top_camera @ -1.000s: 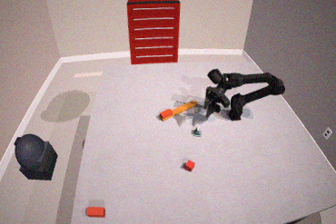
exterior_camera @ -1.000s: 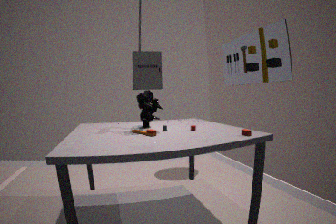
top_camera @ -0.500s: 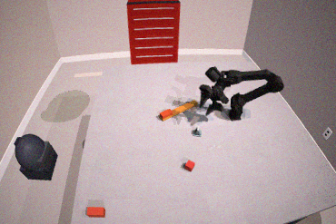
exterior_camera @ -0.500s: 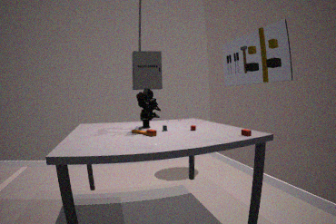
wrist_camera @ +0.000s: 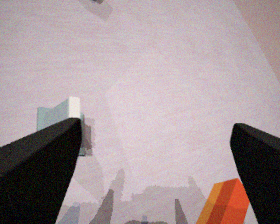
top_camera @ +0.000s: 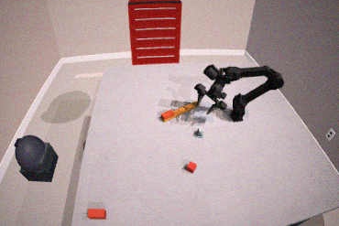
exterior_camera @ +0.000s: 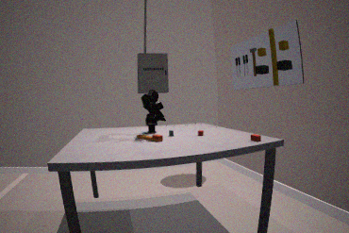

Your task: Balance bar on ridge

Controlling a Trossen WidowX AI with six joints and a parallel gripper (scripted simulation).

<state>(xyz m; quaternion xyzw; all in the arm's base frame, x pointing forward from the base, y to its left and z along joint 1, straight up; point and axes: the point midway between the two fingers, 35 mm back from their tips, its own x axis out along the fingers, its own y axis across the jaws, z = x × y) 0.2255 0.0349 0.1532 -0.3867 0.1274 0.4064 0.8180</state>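
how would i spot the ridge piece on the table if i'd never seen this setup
Start at the black arm on the table's far right. Just in front of its end effector lies the orange bar. The ridge sits just nearer the camera: a tiny pale grey-teal block, while the others are red.

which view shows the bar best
The top view: the whole bar shows, lying on the table, orange with a red end. The wrist view catches only that red end; the exterior view shows it small and low.
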